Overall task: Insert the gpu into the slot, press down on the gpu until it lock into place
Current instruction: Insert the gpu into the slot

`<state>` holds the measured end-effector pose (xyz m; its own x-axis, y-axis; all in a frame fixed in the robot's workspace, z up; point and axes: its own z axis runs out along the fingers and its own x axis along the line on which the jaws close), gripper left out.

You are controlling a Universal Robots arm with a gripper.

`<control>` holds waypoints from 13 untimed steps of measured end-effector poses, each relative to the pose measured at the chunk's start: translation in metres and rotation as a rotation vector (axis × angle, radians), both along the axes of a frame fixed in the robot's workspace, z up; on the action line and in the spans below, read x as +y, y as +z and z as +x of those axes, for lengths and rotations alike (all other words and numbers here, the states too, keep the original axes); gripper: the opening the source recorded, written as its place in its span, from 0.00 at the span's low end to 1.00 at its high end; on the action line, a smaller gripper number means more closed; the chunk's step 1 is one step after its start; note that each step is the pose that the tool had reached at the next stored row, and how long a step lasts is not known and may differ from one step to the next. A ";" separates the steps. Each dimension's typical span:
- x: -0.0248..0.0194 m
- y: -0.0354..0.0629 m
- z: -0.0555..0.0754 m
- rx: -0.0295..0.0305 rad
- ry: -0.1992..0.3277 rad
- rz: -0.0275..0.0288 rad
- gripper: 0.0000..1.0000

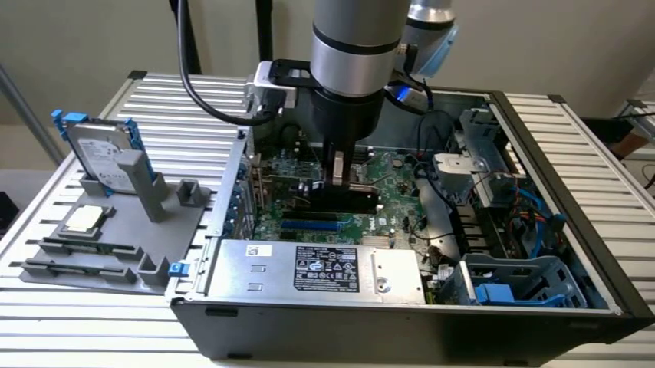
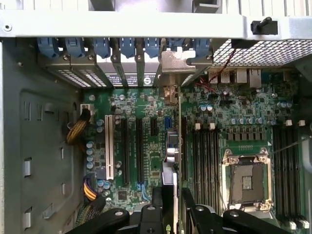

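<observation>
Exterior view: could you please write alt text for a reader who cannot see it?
A robot arm reaches down into an open computer case, its pincer gripping a black gpu upright over the motherboard, close to the blue slot. A silver power supply sits at the case's near edge.

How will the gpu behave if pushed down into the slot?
Probably stiff: the gpu stands on edge between the fingers without sagging. Likely light for its size, being thin. Standing edge-on over the motherboard, it could tilt sideways under an off-centre push.
</observation>
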<state>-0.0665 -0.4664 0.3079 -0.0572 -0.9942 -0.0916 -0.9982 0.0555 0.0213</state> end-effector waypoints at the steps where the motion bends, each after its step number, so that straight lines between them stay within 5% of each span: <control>1: 0.0000 -0.0012 0.000 0.0000 0.000 0.0007 0.26; 7: 0.0000 -0.0070 0.000 0.0070 0.000 0.0034 0.26; 13: 0.0000 -0.0108 0.000 0.0270 0.000 0.0045 0.26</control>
<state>-0.0666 -0.4664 0.2972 -0.0596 -0.9937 -0.0945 -0.9973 0.0552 0.0484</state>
